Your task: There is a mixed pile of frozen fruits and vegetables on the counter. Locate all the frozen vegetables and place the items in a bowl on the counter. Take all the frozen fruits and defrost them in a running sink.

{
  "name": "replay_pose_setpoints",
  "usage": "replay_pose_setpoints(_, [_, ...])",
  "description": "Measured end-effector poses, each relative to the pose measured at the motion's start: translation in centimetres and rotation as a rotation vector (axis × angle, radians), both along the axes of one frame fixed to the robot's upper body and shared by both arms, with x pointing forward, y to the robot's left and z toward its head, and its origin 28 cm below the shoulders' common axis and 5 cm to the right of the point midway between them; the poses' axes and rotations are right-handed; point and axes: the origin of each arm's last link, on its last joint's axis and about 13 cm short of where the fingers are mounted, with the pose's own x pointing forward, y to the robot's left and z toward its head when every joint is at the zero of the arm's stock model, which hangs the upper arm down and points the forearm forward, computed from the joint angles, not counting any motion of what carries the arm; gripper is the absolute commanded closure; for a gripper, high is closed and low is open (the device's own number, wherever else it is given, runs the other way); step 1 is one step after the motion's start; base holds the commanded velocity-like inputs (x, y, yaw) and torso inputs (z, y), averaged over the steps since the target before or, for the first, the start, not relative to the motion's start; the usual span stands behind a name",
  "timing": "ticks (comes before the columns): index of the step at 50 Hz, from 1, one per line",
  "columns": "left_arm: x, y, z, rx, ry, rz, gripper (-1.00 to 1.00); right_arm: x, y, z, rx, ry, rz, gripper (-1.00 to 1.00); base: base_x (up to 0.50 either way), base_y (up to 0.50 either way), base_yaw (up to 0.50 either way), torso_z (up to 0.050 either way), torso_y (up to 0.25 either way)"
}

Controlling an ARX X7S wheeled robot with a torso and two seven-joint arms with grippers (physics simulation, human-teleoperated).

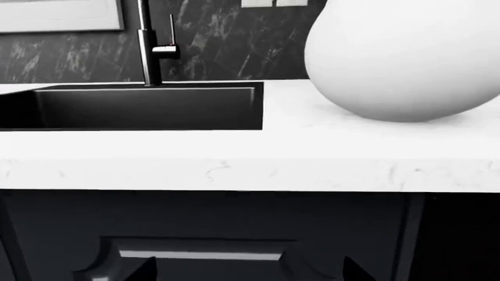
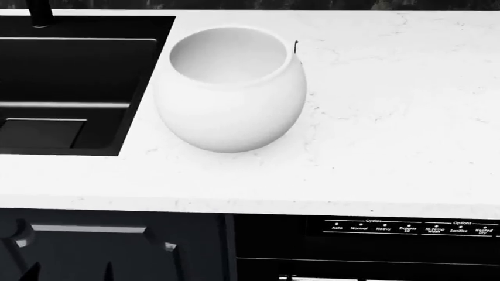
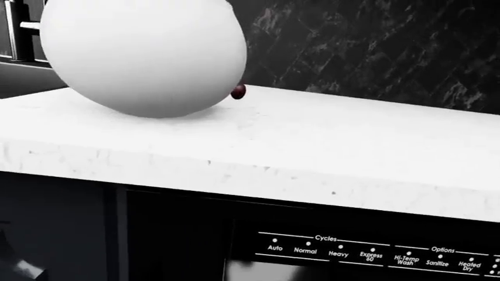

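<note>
Looking from the left wrist camera, the white marble tabletop (image 1: 312, 152) is filling the middle of the frame, with the matte black sink (image 1: 149, 108) sunk into it and the tall black tap (image 1: 150, 44) rising behind the basin. The glossy white bowl (image 1: 406, 58) is sitting on the tabletop beside the sink, only part of its bulging side showing. The left gripper's two dark fingertips are appearing at the bottom edge, wide apart.

From the head camera, the bowl (image 2: 230, 93) is showing whole: rounded, with an inward-curving rim, its visible inside holding nothing, standing just beside the sink (image 2: 70, 82). A thin dark stem (image 2: 296, 45) is peeking past the bowl's far rim. Below the tabletop edge, a dishwasher control panel (image 2: 410, 227) is showing. Gripper fingertips are just coming into this view at the bottom edge, the left gripper's two standing apart.

From the right wrist camera, a small dark red cherry (image 3: 238, 92) is lying on the tabletop (image 3: 312, 134) right behind the bowl (image 3: 140, 52), a thing the other views are barely revealing.
</note>
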Motion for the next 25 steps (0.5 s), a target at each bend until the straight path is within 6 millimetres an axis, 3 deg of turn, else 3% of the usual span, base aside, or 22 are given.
replay_pose_setpoints(7, [0.1, -0.1, 0.2, 0.014, 0.002, -0.004, -1.00, 0.0, 0.0, 0.0, 0.003, 0.002, -0.003, -1.00, 0.00, 0.00, 0.00, 0.049, 0.000])
replay_pose_setpoints(13, [0.0, -0.2, 0.8, 0.002, 0.001, 0.008, -1.00, 0.1, 0.0, 0.6, 0.009, 0.001, -0.009, -1.00, 0.00, 0.00, 0.00, 0.000, 0.000])
replay_pose_setpoints(25, [1.4, -0.6, 7.2, 0.007, -0.002, -0.041, -1.00, 2.0, -0.5, 7.6, 0.010, -0.058, -0.007, -1.00, 0.00, 0.00, 0.00, 0.000, 0.000])
